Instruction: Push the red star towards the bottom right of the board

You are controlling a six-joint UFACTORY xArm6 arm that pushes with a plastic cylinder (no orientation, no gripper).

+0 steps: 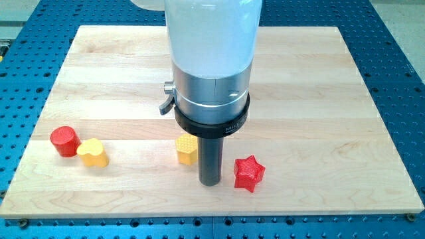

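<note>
The red star (249, 173) lies on the wooden board (319, 99) near the view's bottom, a little right of centre. My tip (210, 182) rests on the board just left of the red star, a small gap apart from it. A yellow block (186, 149), its shape unclear, sits just left of the rod and slightly higher in the view, partly hidden by it.
A red cylinder (64, 141) and a yellow heart-shaped block (93, 153) touch each other at the board's left, near the view's bottom. The arm's white and silver body (211, 60) hides the board's top centre. A blue perforated table (398, 79) surrounds the board.
</note>
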